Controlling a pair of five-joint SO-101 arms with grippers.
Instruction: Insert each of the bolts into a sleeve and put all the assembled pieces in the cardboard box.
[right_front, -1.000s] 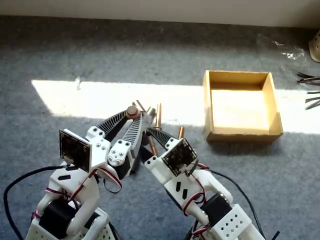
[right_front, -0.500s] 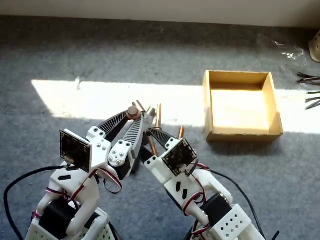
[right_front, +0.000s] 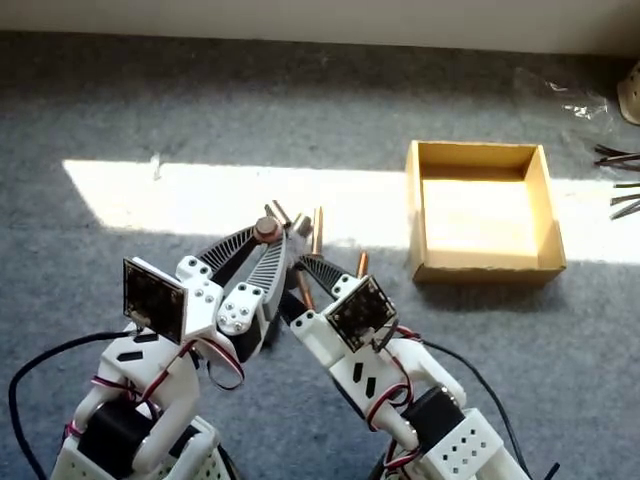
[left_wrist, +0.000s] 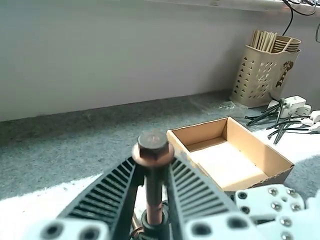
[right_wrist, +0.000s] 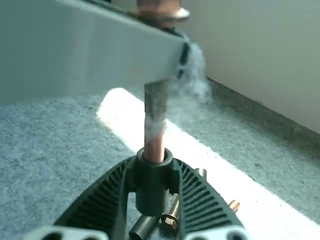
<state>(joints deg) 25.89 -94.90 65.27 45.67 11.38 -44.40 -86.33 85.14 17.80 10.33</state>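
Cardboard box (right_front: 413, 212) stands open on the grey carpeted table (right_front: 120, 110), off to the right arm's side and well apart from both grippers, half in a bright band of sunlight; the left wrist view shows its brown walls (left_wrist: 261, 151) and pale floor. The left arm (right_front: 150, 385) and the right arm (right_front: 400, 385) lean in toward each other, so their jaws meet above the table's middle.

The left gripper (right_front: 266, 240) is clenched on a copper bolt (right_front: 265, 229), gripping it just under the head. The bolt stands upright, head up, with the ribbed black fingers (left_wrist: 112, 187) closing on the shaft (left_wrist: 154, 185) from both sides. The right gripper (right_front: 300, 262) is closed around a dark sleeve (right_wrist: 150, 192), held upright directly beneath that bolt. In the right wrist view the bolt's shaft (right_wrist: 155, 127) comes down into the sleeve's mouth; how far it goes in cannot be told.

On the table below and just beyond the two grippers lie loose pieces: at least two more sleeves and several more bolts.

A perforated beige basket (left_wrist: 265, 70) stands against the wall beyond the box, with black cables (left_wrist: 272, 125) beside it.
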